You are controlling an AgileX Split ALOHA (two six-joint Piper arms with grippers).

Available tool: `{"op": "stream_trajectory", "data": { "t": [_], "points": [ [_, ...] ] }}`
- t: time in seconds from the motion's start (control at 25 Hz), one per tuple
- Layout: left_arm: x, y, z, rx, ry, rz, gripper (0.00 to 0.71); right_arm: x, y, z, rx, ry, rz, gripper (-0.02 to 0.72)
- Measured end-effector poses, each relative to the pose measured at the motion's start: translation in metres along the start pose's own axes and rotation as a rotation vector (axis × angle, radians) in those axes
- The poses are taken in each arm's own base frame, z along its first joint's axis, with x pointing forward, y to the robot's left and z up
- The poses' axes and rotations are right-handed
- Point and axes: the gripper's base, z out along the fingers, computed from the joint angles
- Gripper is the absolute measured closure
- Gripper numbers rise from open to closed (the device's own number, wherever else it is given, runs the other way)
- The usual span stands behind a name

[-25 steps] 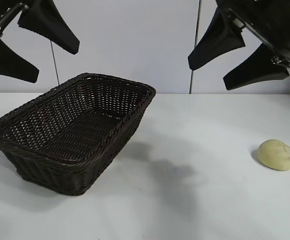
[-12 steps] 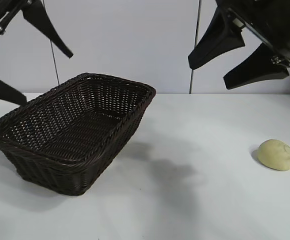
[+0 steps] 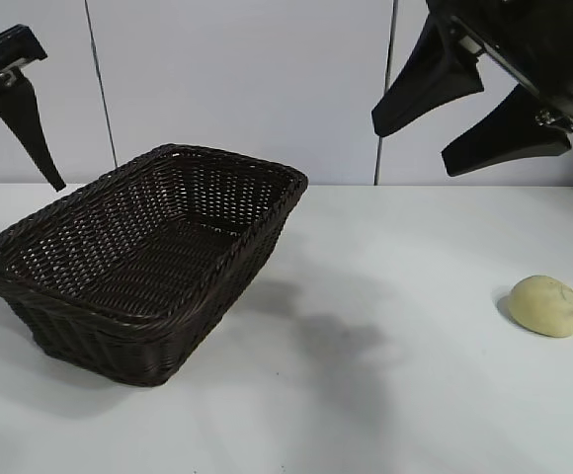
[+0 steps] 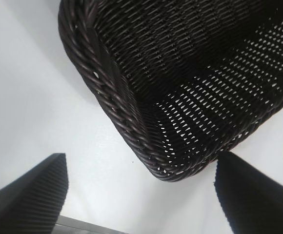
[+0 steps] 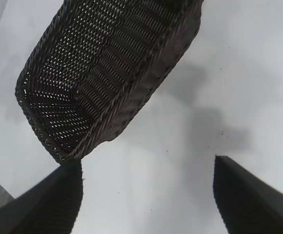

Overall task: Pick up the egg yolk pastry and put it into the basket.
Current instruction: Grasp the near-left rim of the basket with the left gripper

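The left gripper (image 3: 20, 118) hung at about ten o'clock in the exterior view, above and just outside the basket's (image 3: 143, 252) left end. Only one dark finger (image 3: 28, 128) showed there, pointing down, clear of the rim. In the left wrist view its two ribbed fingers (image 4: 31, 195) stood wide apart with nothing between them, and one rounded corner of the basket (image 4: 146, 141) lay under the gap on the white table (image 4: 29, 97).

The basket sat on the table (image 3: 385, 395) at about nine o'clock, long and dark brown, its braided rim up and its open weave letting the white surface show through. Nothing showed inside it. Its far end ran toward the grey wall (image 3: 237, 79), and a soft shadow lay on the table beside its right flank.

The right gripper (image 3: 474, 114) hung at about two o'clock, high over the table and well to the right of the basket. Its two black fingers (image 3: 425, 89) were spread apart, slanting down and leftward, holding nothing. The right wrist view showed the same open gap between its fingers (image 5: 44, 204), with the basket (image 5: 107, 73) farther off.

The pastry (image 3: 545, 305) lay on the table at about four o'clock, a pale yellow dome with faint creases. It was well apart from the basket, below the right gripper and touched by neither.
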Motion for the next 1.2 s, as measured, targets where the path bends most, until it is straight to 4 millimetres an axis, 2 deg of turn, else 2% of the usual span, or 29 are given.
{"op": "stream_trajectory", "data": {
  "t": [0.24, 0.4, 0.64, 1.0, 1.2],
  "points": [
    [0.017, -0.010, 0.006, -0.050, -0.094, -0.052, 0.114, 0.000, 0.000, 0.000, 0.001, -0.001, 0.000, 0.164],
    [0.016, -0.010, 0.006, -0.077, -0.173, -0.125, 0.114, 0.000, 0.000, 0.000, 0.001, -0.001, 0.000, 0.164],
    [0.013, -0.013, 0.006, -0.032, -0.202, -0.157, 0.114, 0.000, 0.000, 0.000, 0.001, -0.001, 0.000, 0.164],
    [0.018, 0.008, 0.030, -0.025, -0.203, -0.194, 0.114, -0.001, 0.000, 0.000, 0.003, -0.006, 0.000, 0.164],
    [0.019, 0.010, 0.035, 0.010, -0.213, -0.189, 0.114, -0.001, 0.000, 0.000, 0.004, -0.007, 0.000, 0.164]
  ]
}}
